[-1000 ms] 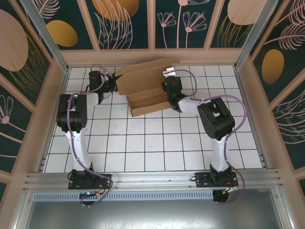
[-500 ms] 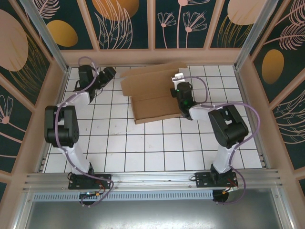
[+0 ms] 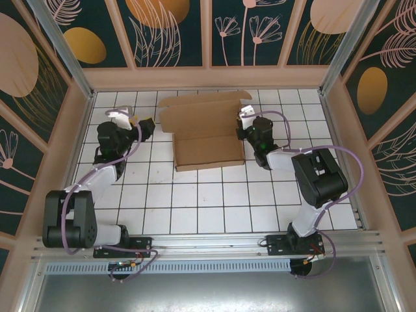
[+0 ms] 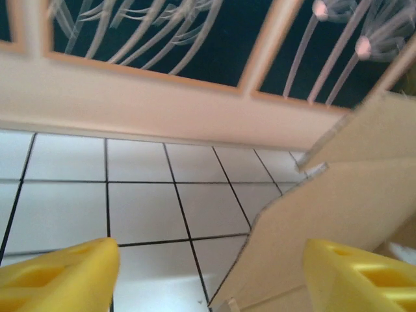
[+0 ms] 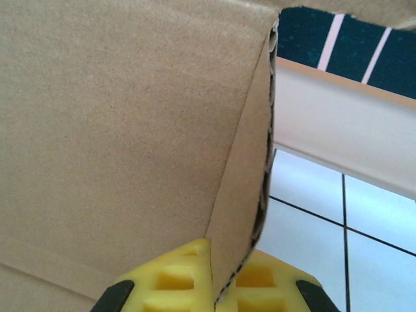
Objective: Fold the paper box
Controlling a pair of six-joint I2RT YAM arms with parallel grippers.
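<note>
While the right gripper (image 3: 242,127) sits against the right-hand edge of the paper box (image 3: 205,133), the box lies in the upper middle of the top view on the white tiled table (image 3: 195,195), close to the back wall (image 3: 208,77). Box is part folded: a flat rectangular panel toward frame centre, and a wider panel with notched corners behind it toward the top.

Right wrist view: two yellow fingers (image 5: 166,283) at the bottom edge, pressed together on a thin upright cardboard flap whose corrugated edge runs down between them. So the right gripper (image 5: 224,289) is pinching that flap. A brown panel of the paper box (image 5: 117,130) takes the left and centre of that frame, with tiles and pale wall at the right.

Left gripper (image 3: 145,123) is left of the box in the top view, near its left edge but apart from it. Left wrist view: yellow fingers (image 4: 58,276) in the lower left and lower right corners, spread wide, with the left gripper (image 4: 208,286) holding nothing. A cardboard edge of the paper box (image 4: 338,208) rises through the right half, just beside the lower-right finger; cannot tell if they touch. Pale wall and a dark patterned panel (image 4: 162,39) run along the top.
</note>
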